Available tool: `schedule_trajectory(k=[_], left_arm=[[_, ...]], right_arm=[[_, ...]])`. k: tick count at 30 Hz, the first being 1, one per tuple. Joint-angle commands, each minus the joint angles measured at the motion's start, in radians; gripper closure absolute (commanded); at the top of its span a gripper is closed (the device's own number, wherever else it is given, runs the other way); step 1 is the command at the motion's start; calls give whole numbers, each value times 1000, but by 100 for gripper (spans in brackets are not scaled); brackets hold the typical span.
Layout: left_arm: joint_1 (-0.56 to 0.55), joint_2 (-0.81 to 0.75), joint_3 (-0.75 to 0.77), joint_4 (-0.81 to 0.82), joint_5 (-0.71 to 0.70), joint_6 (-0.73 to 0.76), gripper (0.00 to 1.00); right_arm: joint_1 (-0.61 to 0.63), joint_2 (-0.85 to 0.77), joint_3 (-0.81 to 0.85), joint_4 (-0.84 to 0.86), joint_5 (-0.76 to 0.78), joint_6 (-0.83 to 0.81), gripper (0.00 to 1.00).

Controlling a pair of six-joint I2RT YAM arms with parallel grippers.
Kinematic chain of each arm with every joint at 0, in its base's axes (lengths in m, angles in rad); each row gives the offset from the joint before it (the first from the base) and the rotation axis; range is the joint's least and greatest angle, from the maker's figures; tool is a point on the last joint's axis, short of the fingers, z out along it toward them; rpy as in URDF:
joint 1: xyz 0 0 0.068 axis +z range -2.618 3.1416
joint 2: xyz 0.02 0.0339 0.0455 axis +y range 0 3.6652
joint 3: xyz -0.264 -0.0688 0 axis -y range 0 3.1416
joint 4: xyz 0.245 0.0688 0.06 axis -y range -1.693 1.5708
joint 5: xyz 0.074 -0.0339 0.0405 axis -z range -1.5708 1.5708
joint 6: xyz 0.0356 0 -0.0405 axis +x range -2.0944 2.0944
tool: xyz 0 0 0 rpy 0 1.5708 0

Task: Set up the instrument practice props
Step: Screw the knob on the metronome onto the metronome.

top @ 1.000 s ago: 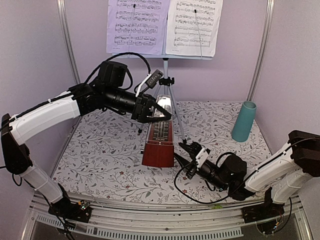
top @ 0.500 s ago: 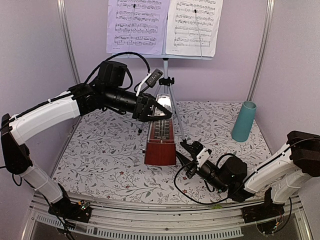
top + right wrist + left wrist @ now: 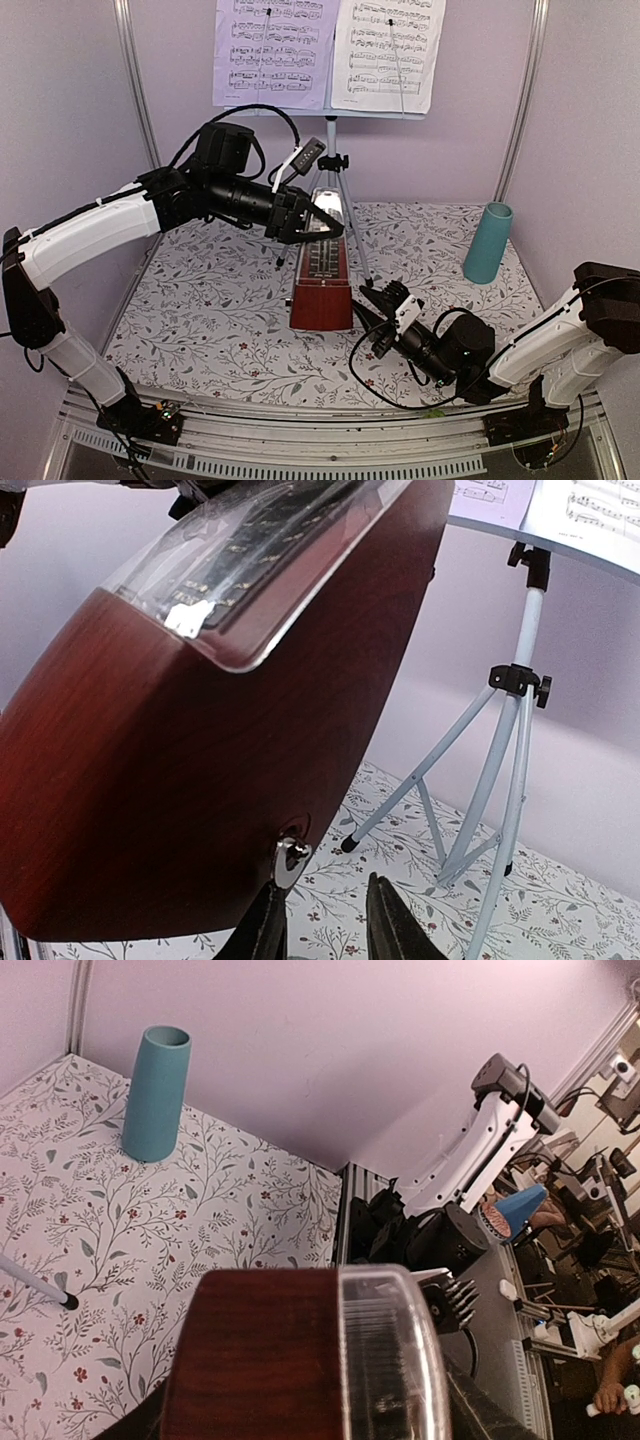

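We have the stand part done, by the look of it. The pale-blue music stand on silver tripod legs (image 3: 337, 178) is upright at the top centre of the overhead frame, and the white-lilac sheet-music pages (image 3: 272, 50) are spread on its desk. The step in hand is the small dark-red-brown pyramid metronome (image 3: 321, 285), which is held up in the middle of the frame above the floral-patterned table cloth (image 3: 200, 310), just in front of the tripod feet.

The left gripper (image 3: 313, 222) reaches in from the upper left and clamps the metronome's tip, its jaws set fairly wide around the body. The bottom middle of the left wrist view is filled by wood and clear cover, so we judge the grip mostly from overhead.

The right gripper (image 3: 322, 928) lies low at the metronome's right flank. Its fingers (image 3: 262, 932) are a narrow gap apart and hold nothing. In the right wrist view a small silver winding key (image 3: 291, 858) sticks out of the wooden side just above them.

Next, we think, the right gripper must rise to the key and pinch it while the left steadies the case. The tall teal cup (image 3: 488, 243) at the right edge is well apart.
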Motion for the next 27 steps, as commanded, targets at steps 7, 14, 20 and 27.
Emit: schedule_trajectory(k=[7,14,20,27], left_arm=[[7,-28,-12,47,37,-27,100],[7,-28,-19,53,41,-28,100],[7,-34,-26,55,39,-30,100],[6,-46,-22,29,21,-53,100]], right_arm=[[5,-24,13,59,-29,35,75],[5,-17,27,58,-38,24,78],[5,-18,34,53,-7,37,79],[8,-24,-10,55,-29,95,70]])
